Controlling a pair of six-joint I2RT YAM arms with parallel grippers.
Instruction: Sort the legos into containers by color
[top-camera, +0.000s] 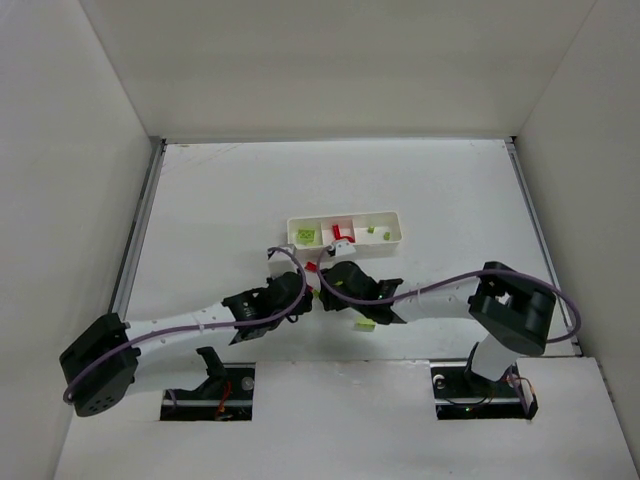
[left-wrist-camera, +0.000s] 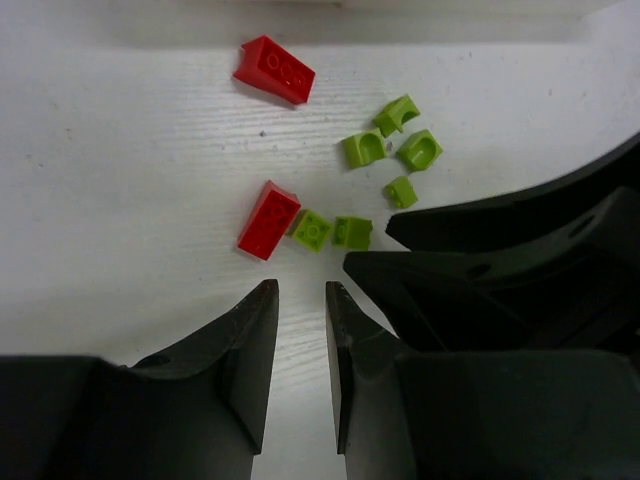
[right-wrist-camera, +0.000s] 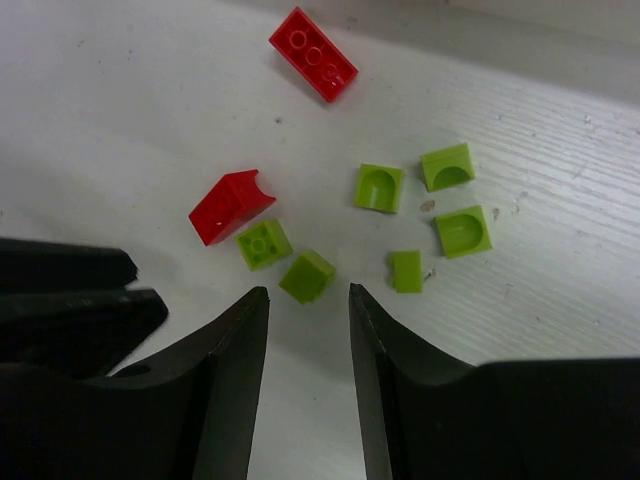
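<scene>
Both sets of fingers hover over loose bricks (left-wrist-camera: 312, 230) on the desk (top-camera: 220, 210), just near of the white tray (top-camera: 395, 240). The left fingers (left-wrist-camera: 300, 300) are nearly closed, empty; the right fingers (right-wrist-camera: 308, 305) stand slightly apart, empty.

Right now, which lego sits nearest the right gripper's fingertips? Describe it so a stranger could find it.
Start at the loose lego pile on the table in the right wrist view. Just ahead of the right gripper lies a lime green brick, tilted, right of a studded green one beside a red brick.

red legos (right-wrist-camera: 313, 53): 2 loose | green legos (right-wrist-camera: 380, 187): 7 loose | tray (top-camera: 347, 231): 1, 3 compartments
</scene>
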